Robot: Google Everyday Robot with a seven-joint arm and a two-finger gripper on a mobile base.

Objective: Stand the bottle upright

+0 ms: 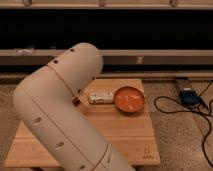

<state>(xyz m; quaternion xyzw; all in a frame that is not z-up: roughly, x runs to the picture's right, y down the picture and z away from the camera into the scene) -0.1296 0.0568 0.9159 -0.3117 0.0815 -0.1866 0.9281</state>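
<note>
approach stage: the bottle (101, 97) lies flat on the table (125, 137) just beside the bowl (129, 99), untouched; the gripper, partly in sight past the arm (60, 110), jaws spread, must next reach and pinch it

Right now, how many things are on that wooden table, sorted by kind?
bottle, lying down: 1
orange bowl: 1
Total: 2
The gripper is partly in view.
</note>
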